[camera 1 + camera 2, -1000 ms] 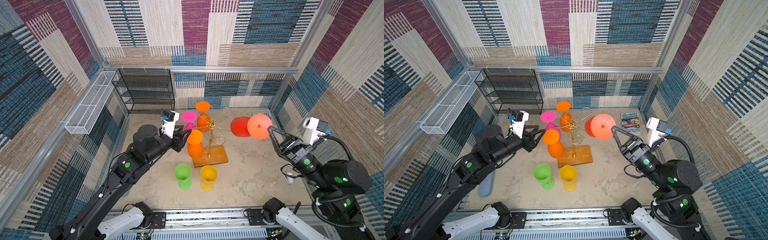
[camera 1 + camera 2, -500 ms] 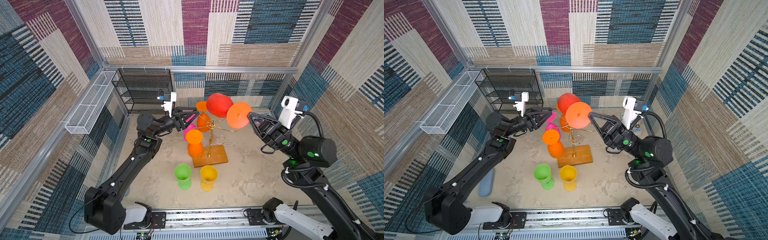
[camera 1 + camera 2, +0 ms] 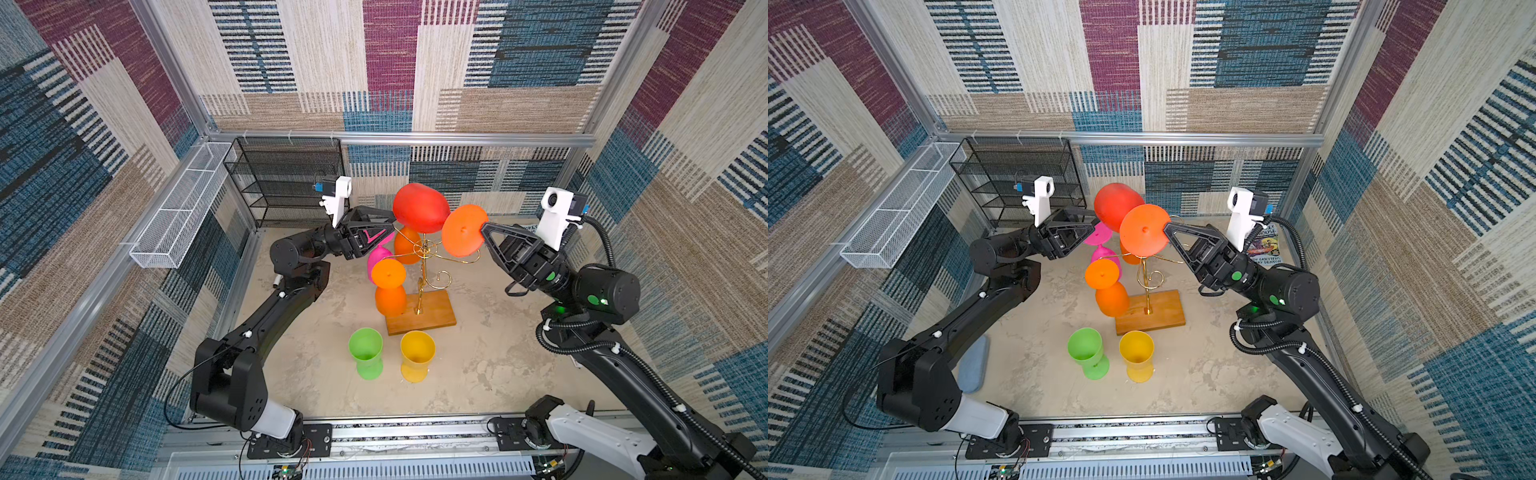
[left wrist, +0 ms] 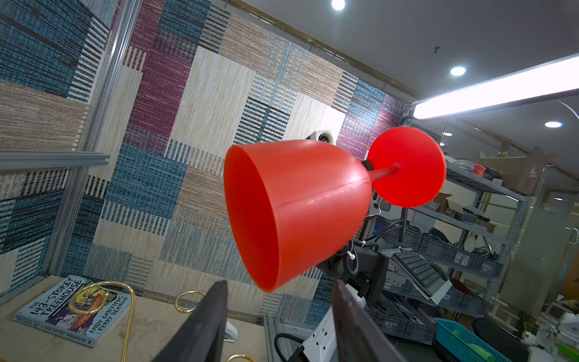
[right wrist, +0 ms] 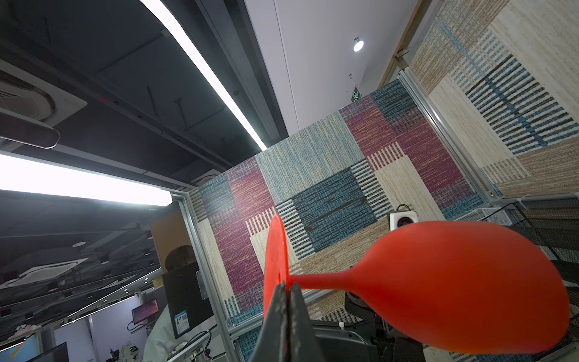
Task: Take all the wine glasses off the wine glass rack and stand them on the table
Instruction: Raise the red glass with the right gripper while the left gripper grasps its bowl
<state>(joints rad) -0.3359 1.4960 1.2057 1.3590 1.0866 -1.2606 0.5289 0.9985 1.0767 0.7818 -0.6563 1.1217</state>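
R gripper (image 5: 285,290) clamped on red wine glass (image 3: 419,208) foot, bowl just beyond half-open L gripper (image 3: 390,219).

Red wine glass (image 3: 420,208), gold wine glass rack (image 3: 421,286).

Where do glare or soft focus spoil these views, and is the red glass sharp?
Left wrist view: ceiling strip light blown out, red wine glass sharp, near fingers soft. Right wrist view: two strip lights burnt white, glass crisp. Both top views: even light, no glare, scene sharp.
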